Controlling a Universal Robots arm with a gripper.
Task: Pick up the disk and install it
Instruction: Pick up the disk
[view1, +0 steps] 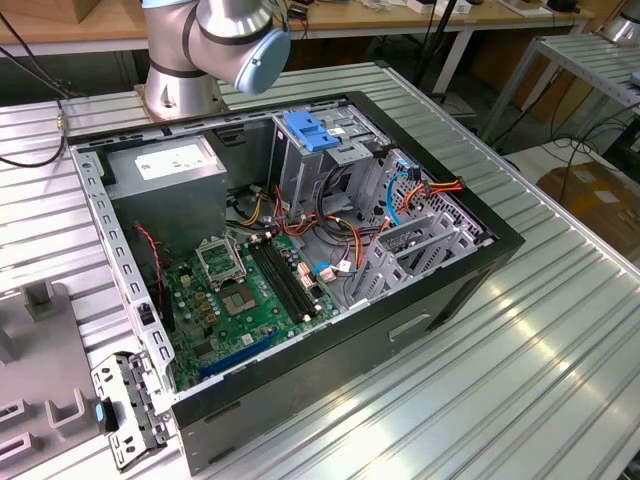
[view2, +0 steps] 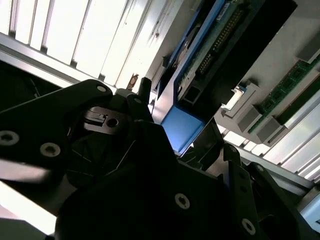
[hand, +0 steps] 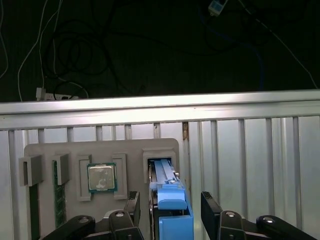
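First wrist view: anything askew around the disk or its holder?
Nothing stands out. The disk stands straight in its slot on the grey holder, with the gripper open, jaws either side and clear of it.

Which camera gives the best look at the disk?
The first wrist view: the disk sits in a slot of the grey tray, flanked by the open gripper. The second wrist view shows its blue rail and circuit-board side close up, partly behind the gripper.

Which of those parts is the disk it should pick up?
Find the grey holder plate on the slatted table. Its slots hold memory sticks, a square chip and the disk. Only the disk has light blue plastic, and the gripper straddles it.
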